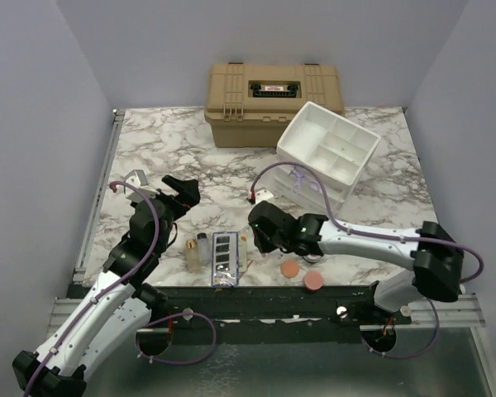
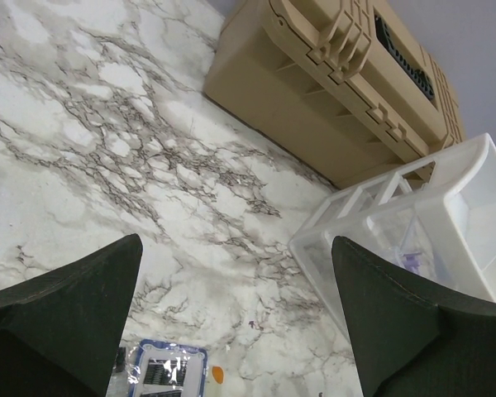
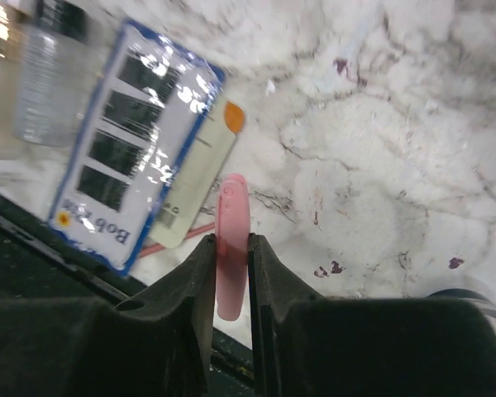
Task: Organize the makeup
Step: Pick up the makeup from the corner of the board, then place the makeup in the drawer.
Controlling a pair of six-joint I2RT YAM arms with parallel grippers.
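Observation:
Near the table's front edge lie two small clear bottles [image 1: 197, 251], a flat dark palette [image 1: 224, 258] in a blue-edged wrapper and a pale tube with an orange cap [image 1: 243, 251]. An orange disc [image 1: 291, 269] and a pink disc [image 1: 314, 281] lie to their right. My right gripper [image 3: 231, 240] is shut on a flat pink makeup piece [image 3: 233, 207], held edge-on well above the table beside the palette [image 3: 128, 157]. In the top view this gripper [image 1: 260, 222] hides the piece. My left gripper [image 1: 182, 188] is open and empty, its fingers [image 2: 83, 306] wide apart above bare marble behind the palette [image 2: 169, 372].
The white tiered organizer [image 1: 326, 153] stands tilted at the back right, with something purple [image 2: 411, 260] in its lower tier. The tan hard case [image 1: 273, 99] is shut at the back centre. A black rail runs along the table's front edge [image 1: 256, 298].

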